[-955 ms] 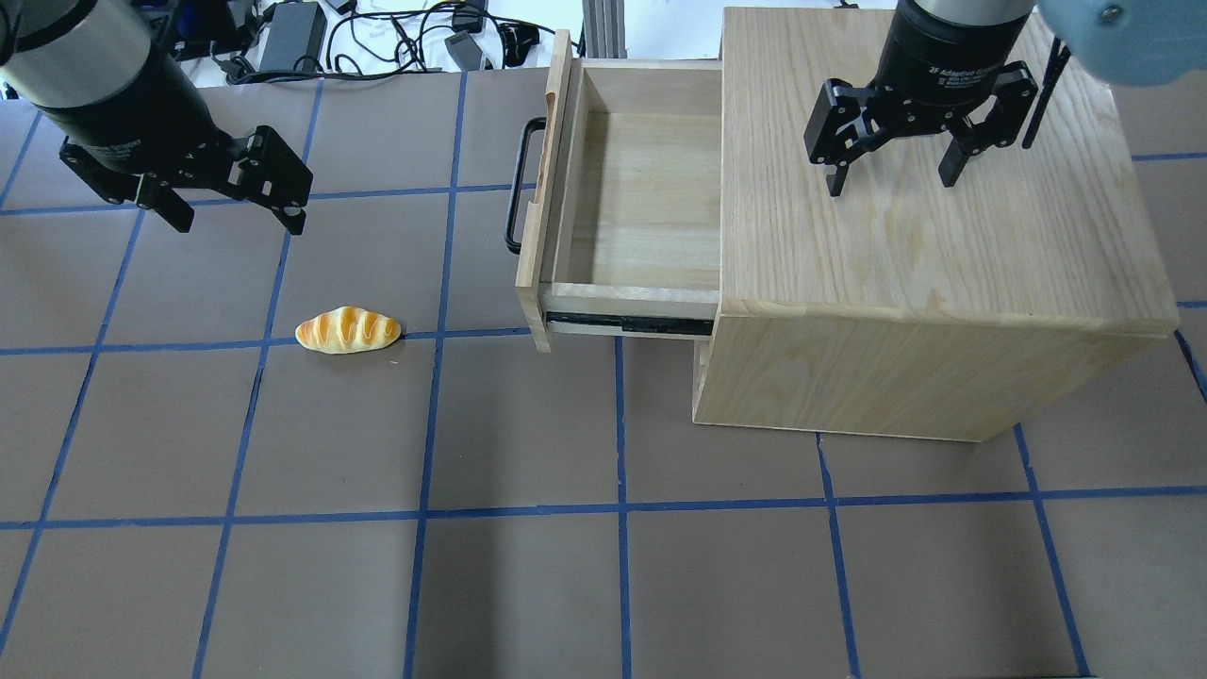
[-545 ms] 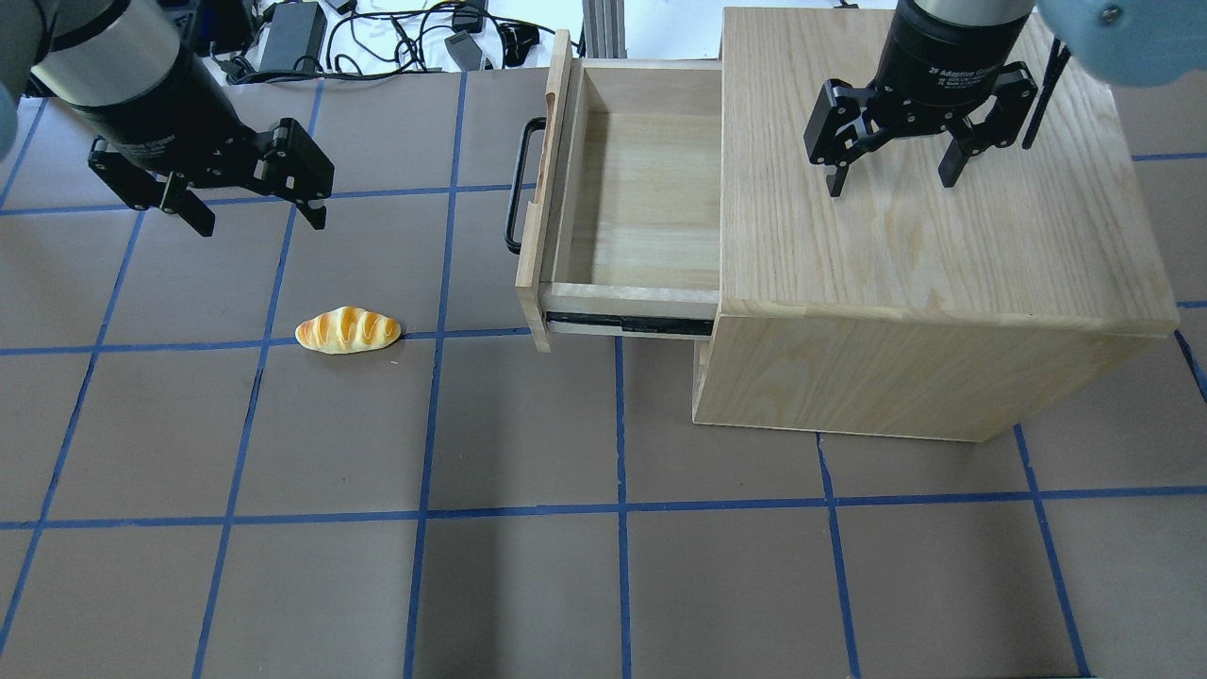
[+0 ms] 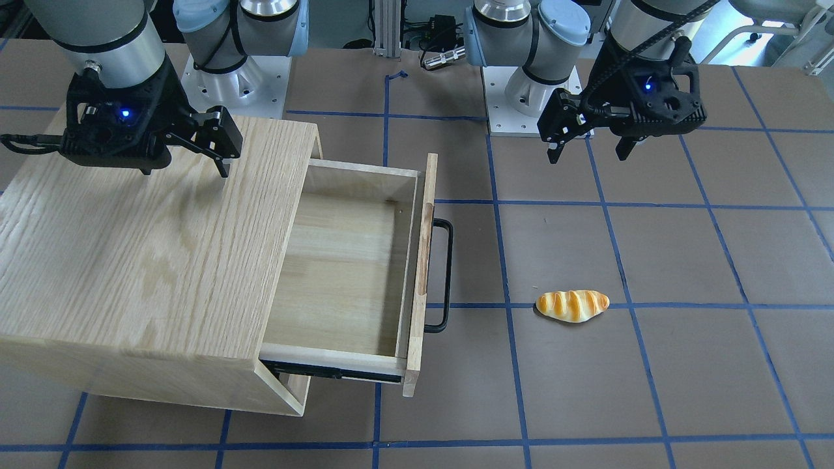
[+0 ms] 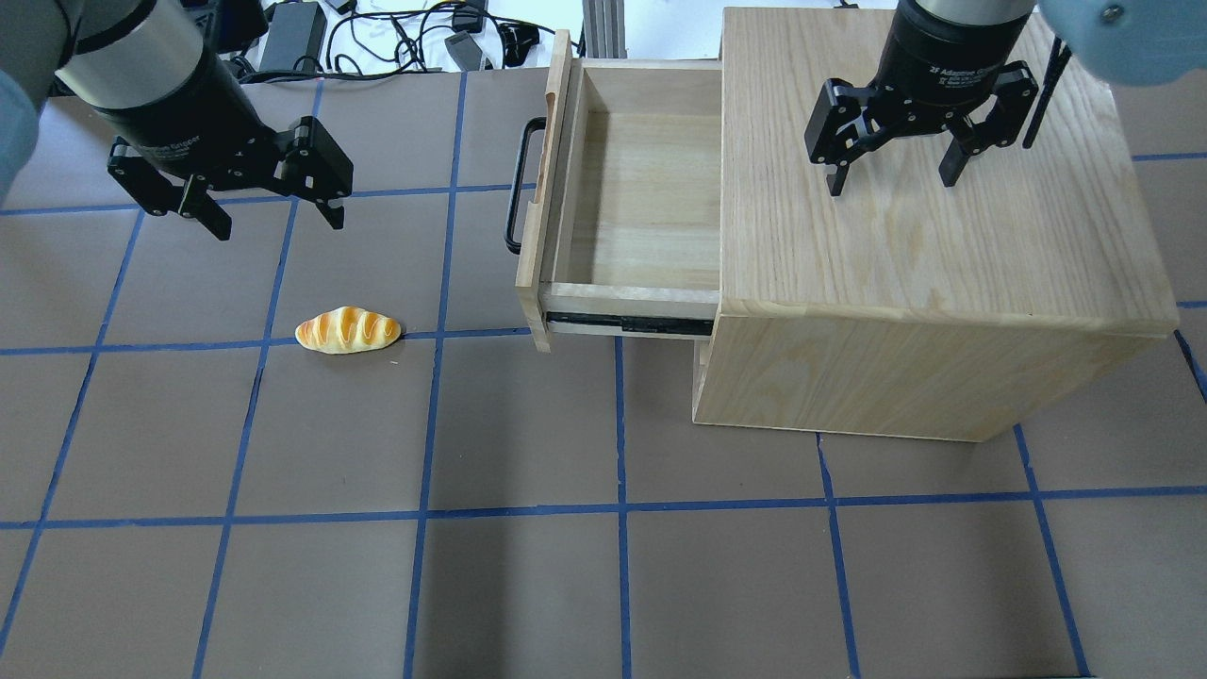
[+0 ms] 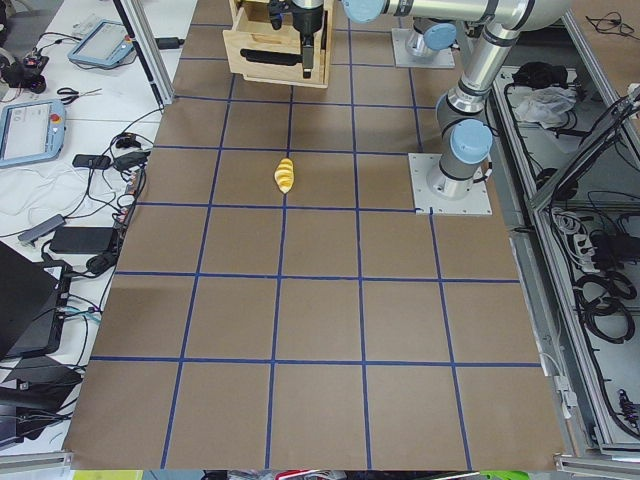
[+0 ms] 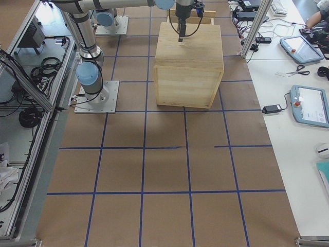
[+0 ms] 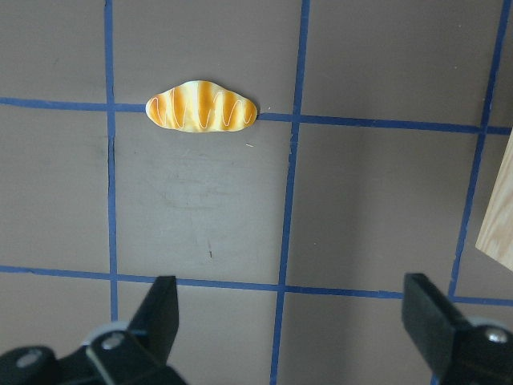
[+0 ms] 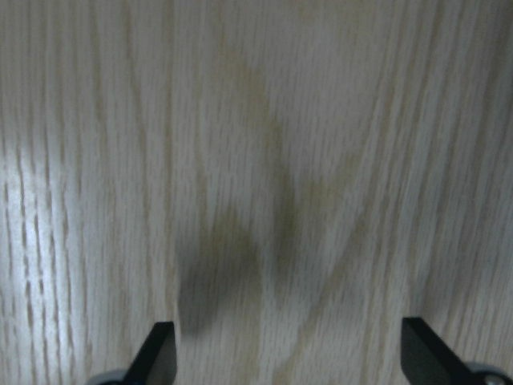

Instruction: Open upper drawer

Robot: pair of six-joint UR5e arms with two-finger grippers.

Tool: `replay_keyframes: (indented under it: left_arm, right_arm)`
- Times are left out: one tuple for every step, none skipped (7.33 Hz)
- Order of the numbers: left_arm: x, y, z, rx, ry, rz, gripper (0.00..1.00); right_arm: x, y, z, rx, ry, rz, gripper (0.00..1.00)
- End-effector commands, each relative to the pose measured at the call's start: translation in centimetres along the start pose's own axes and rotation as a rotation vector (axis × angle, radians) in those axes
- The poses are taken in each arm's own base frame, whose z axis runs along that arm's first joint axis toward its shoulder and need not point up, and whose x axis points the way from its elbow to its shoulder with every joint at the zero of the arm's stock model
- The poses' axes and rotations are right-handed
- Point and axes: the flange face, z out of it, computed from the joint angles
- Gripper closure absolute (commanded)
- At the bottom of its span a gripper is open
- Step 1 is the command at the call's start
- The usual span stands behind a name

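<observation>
The upper drawer (image 4: 641,189) of the oak cabinet (image 4: 924,245) stands pulled out, its pale-wood box empty, in the overhead view. Its black bar handle (image 4: 514,184) points toward the left arm's side. It also shows in the front-facing view (image 3: 345,273) with the handle (image 3: 446,273). My left gripper (image 4: 273,212) is open and empty above the mat, well left of the handle; it also shows in the front view (image 3: 589,146). My right gripper (image 4: 891,179) is open and empty just above the cabinet top. The right wrist view shows only oak grain (image 8: 256,160).
A toy bread loaf (image 4: 347,331) lies on the brown mat left of the drawer, also in the left wrist view (image 7: 202,106). Cables and power bricks (image 4: 377,38) lie beyond the table's far edge. Blue tape lines grid the mat.
My left gripper has moved to the right, toward the drawer, staying open. The right gripper, the drawer and the bread have not moved.
</observation>
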Motion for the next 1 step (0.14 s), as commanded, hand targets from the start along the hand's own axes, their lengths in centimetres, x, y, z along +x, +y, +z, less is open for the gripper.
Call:
replay_keyframes:
  left_arm:
    - [0.05,-0.33,0.31,0.001,-0.003,0.016,0.0]
  right_arm:
    - [0.07,-0.02,0.0,0.0,0.0,0.001,0.0]
